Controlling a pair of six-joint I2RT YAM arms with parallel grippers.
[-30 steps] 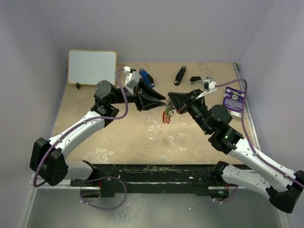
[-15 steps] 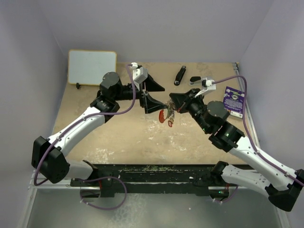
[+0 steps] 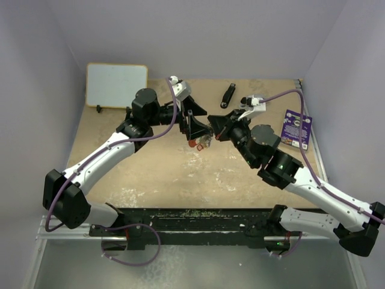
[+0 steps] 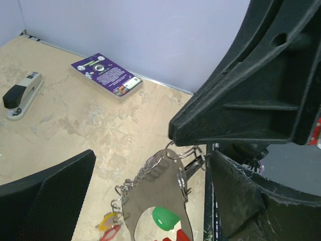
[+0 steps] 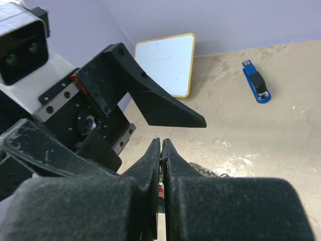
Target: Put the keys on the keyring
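The keyring [image 4: 170, 165] is a bunch of thin silver rings on a flat grey metal plate, hanging above the table. My right gripper [image 5: 161, 146] is shut on its top, and its black fingers [image 4: 251, 100] fill the upper right of the left wrist view. A green plastic head [image 4: 165, 217] and yellow and red pieces [image 4: 108, 222] hang in the bunch; I cannot tell which are keys. My left gripper [image 4: 150, 201] stands open, one finger on each side of the bunch, touching nothing. From above, the bunch [image 3: 200, 141] dangles between both grippers.
A purple card [image 4: 106, 75] lies by the right wall. A grey and black stapler [image 4: 17, 95] sits near it. A blue stapler [image 5: 257, 83] and a whiteboard [image 5: 168, 63] are at the back left. A black stapler [image 3: 227, 94] lies at the back.
My left gripper has opened wide and swung towards the bunch. My right gripper has barely moved, and the keyring now hangs between the left fingers.
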